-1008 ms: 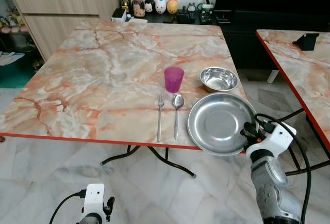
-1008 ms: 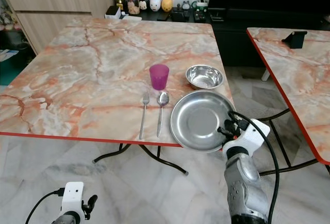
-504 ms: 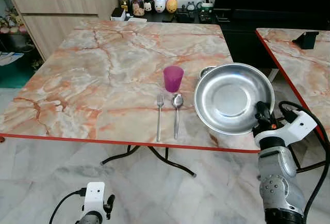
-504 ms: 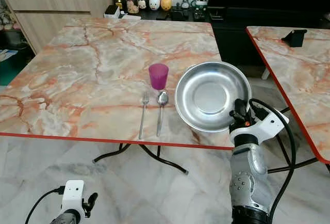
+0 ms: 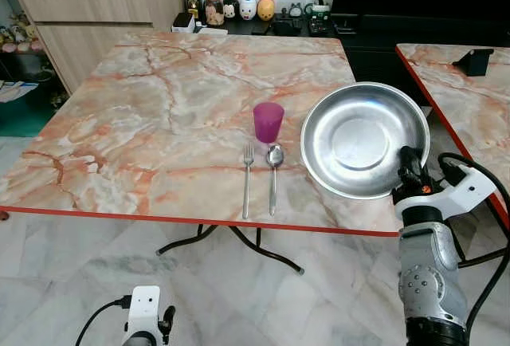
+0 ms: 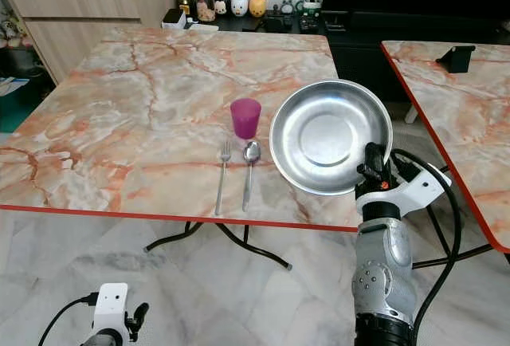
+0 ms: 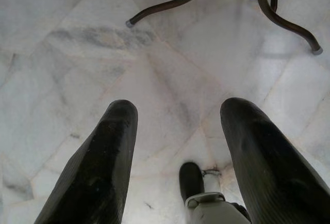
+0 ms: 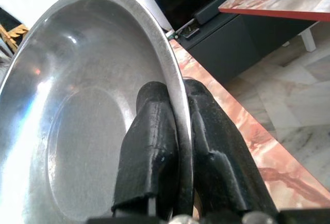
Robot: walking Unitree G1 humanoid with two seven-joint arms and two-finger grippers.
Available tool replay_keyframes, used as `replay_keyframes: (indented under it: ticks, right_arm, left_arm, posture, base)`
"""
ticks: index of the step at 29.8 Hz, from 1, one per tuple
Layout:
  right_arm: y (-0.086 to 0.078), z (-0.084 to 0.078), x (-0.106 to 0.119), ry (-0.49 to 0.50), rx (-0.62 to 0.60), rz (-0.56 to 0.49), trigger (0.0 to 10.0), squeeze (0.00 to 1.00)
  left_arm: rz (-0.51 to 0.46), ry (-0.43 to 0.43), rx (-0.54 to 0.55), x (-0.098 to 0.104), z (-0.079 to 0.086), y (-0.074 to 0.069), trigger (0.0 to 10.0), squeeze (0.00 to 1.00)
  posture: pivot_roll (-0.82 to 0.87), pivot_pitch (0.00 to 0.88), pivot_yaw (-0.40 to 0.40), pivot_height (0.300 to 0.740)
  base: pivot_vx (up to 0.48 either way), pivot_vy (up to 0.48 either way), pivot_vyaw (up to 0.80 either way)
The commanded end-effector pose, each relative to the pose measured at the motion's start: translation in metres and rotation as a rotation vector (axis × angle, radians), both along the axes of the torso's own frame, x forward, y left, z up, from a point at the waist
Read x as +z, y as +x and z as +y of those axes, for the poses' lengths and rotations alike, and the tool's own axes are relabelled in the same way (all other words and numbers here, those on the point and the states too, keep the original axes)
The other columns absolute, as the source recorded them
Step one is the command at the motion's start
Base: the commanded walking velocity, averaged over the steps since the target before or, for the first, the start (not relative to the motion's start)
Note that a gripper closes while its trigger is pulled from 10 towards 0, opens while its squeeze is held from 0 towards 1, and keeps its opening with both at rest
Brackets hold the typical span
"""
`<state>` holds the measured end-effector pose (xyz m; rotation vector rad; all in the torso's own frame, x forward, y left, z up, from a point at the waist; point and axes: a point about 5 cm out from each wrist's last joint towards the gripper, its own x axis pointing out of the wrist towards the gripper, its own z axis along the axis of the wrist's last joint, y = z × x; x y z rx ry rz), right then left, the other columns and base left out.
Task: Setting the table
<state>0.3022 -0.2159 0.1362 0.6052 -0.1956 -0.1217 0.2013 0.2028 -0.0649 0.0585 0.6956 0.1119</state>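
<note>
Plate (image 5: 362, 139) lifted higher, right gripper (image 8: 178, 146) clamping rim in wrist view

Right gripper (image 8: 178, 131) was raised on an upright forearm, fingers clamped on the plate (image 5: 358, 139) rim. Left gripper (image 7: 178, 152) hung low, fingers spread.

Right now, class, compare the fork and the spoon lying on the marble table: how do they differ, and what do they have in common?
The fork ends in tines; the spoon ends in a rounded bowl. The fork lies to the robot's left of the spoon, farther from the purple cup. The fork's handle reaches slightly nearer the table edge than the spoon's. Both are silver, lie flat and roughly parallel, heads pointing away from the robot.
</note>
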Motion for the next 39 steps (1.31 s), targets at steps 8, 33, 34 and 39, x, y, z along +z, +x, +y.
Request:
replay_keyframes:
  ticks: [8,33,34,39]
  right_arm:
    - [0.004,-0.001,0.007,-0.003,-0.005,-0.033,10.0,0.00]
    - [0.011,0.000,0.011,-0.034,0.000,-0.021,10.0,0.00]
    - [0.011,0.000,0.011,-0.034,0.000,-0.020,10.0,0.00]
    - [0.011,0.001,0.011,-0.037,0.003,-0.020,10.0,0.00]
  left_arm:
    - [0.001,0.002,-0.017,0.000,-0.005,0.001,10.0,0.00]
    - [-0.008,-0.001,-0.004,0.001,-0.005,0.003,10.0,0.00]
    - [-0.008,-0.001,-0.004,0.001,-0.005,0.003,10.0,0.00]
    - [-0.012,-0.002,-0.010,0.001,-0.006,0.004,10.0,0.00]
  posture:
    - [-0.10,0.000,-0.015,0.736]
    - [-0.11,0.022,-0.024,0.736]
    - [-0.11,0.023,-0.024,0.736]
    - [-0.12,0.023,-0.022,0.736]
  base:
    - [0.000,-0.480,0.00]
    - [0.000,-0.480,0.00]
    - [0.000,-0.480,0.00]
    - [0.000,-0.480,0.00]
